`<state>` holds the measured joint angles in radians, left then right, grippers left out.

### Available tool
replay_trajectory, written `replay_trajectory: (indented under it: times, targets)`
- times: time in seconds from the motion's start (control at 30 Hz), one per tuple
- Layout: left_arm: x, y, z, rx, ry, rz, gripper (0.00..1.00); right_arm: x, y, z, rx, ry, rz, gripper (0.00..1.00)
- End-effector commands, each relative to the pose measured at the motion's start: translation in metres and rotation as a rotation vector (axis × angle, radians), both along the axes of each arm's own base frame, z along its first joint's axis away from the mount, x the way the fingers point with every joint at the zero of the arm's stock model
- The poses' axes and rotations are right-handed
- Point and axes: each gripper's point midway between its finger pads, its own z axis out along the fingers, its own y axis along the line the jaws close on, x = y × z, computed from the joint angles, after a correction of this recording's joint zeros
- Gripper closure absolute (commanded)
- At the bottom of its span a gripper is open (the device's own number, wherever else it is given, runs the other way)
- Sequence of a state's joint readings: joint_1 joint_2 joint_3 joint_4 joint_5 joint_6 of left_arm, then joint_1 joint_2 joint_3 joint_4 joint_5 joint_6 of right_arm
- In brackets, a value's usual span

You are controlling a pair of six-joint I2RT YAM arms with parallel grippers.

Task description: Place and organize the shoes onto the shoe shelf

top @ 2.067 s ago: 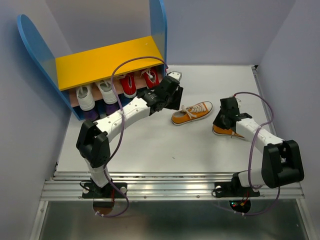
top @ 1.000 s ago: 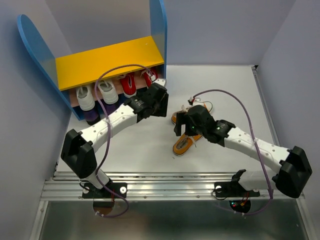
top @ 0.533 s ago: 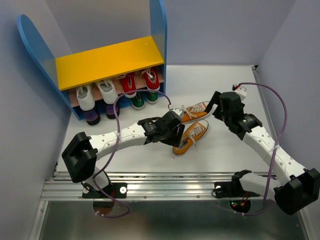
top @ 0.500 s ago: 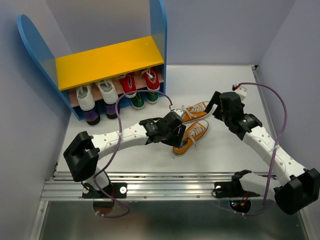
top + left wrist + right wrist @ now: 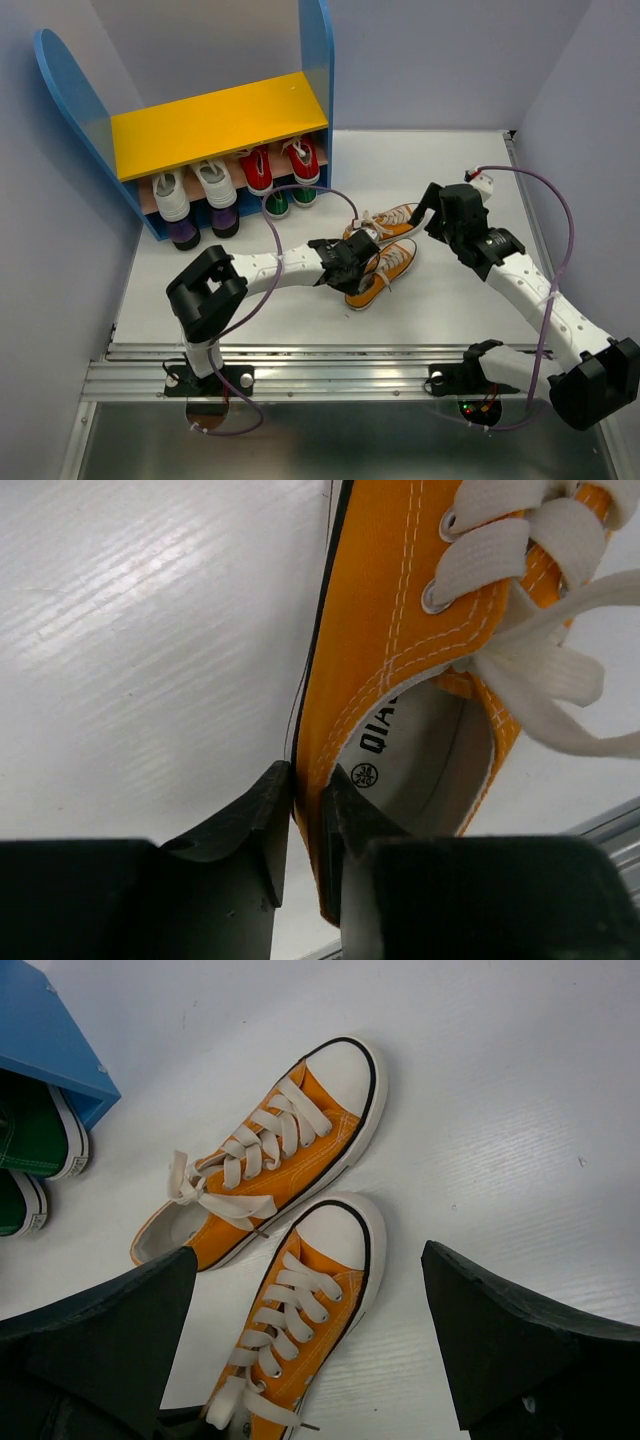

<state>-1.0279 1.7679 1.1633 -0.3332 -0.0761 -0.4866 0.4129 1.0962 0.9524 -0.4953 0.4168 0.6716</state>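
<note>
Two arms: the left arm (image 5: 270, 268) and the right arm (image 5: 530, 290) are both reaching out from the near edge of the white table (image 5: 200, 300) toward the orange pair.
Left gripper (image 5: 305, 815): is clamping the side wall of the near orange sneaker (image 5: 388, 268) beside the heel opening, with one finger pressing the outside of the canvas and the other sitting inside the shoe.
Near orange sneaker: is resting sole-down on the table, its toe pointing away and to the right.
Far orange sneaker (image 5: 392, 222): is lying just beside the near one, roughly parallel to it, with its laces trailing loose.
Right gripper (image 5: 308, 1258): is hovering above the toes of the orange pair with its jaws standing wide apart, holding nothing.
Green sneakers (image 5: 290, 198): are sitting side by side at the foot of the shelf, near its right blue panel.
Dark purple sneakers (image 5: 203, 228): are sitting to the left of the green ones.
Shoe shelf (image 5: 215, 120): is standing in the far left corner, carrying a white pair (image 5: 192, 187) and a red pair (image 5: 278, 162) on its lower board.
</note>
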Motion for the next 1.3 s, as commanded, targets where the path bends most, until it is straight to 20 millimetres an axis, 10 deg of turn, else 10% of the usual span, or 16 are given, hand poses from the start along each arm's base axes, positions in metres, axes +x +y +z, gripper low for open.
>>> replay_trajectory:
  times: [0.0,0.07,0.43,0.8,1.27]
  targets:
    - [0.018,-0.016,0.025,-0.038,-0.086,-0.008,0.83,0.000,-0.003,0.015,0.025,-0.047,-0.020,0.00]
    - [0.021,-0.015,0.031,-0.032,-0.105,0.002,1.00,0.000,-0.004,0.016,0.025,-0.051,-0.024,0.00]
    - [0.021,0.011,0.138,-0.148,-0.258,0.028,1.00,-0.003,-0.015,0.020,0.035,-0.082,-0.101,0.00]
    - [0.031,0.041,0.230,-0.215,-0.403,0.095,1.00,-0.027,-0.070,0.049,0.024,-0.237,-0.375,0.00]
    - [0.094,0.168,0.293,-0.203,-0.512,0.541,1.00,-0.028,-0.073,0.049,-0.003,-0.224,-0.382,0.00]
